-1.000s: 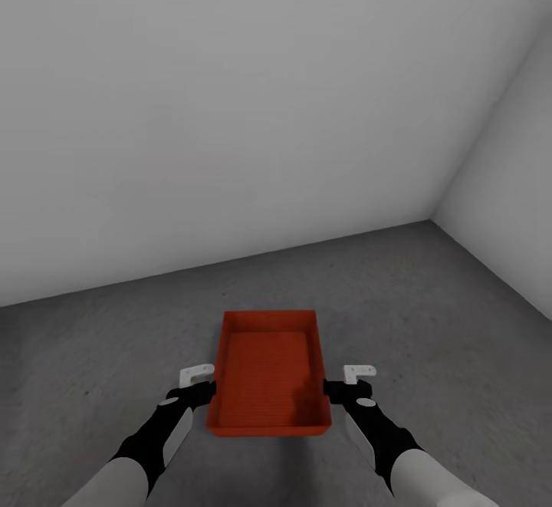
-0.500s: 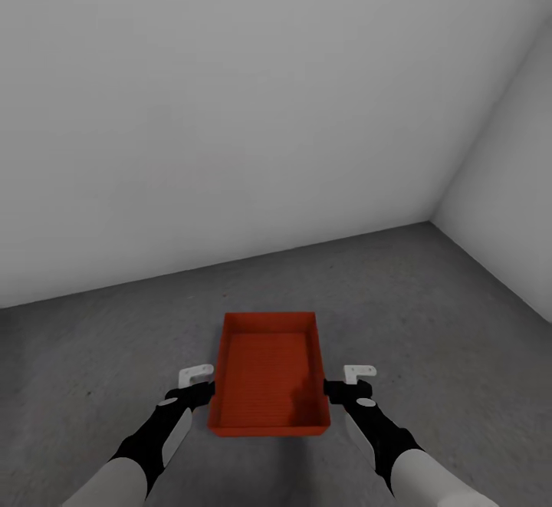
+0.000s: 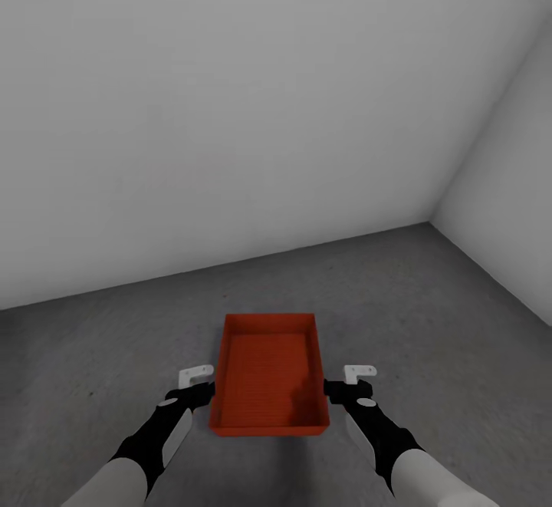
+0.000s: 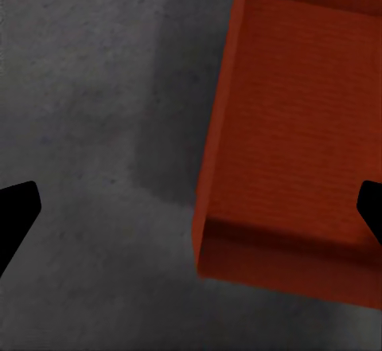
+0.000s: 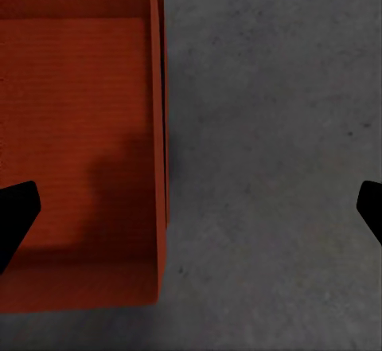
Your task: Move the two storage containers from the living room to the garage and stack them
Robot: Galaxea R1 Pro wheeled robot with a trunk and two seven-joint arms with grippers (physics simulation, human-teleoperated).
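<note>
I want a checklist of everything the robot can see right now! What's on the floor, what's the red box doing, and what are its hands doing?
Surface: mottled dark grey concrete floor, bare around the bin.
Job's things: orange-red storage container, lidless, upright, between the two arms; the right wrist view hints at a second rim under it, cannot tell for sure.
Clutter: nothing seen.
Grippers: left gripper beside the bin's left wall, right gripper beside its right wall; both wrist views show fingers spread wide, holding nothing.
Cables: nothing seen.
Surroundings: plain white-grey walls meeting in a corner at the right.
</note>
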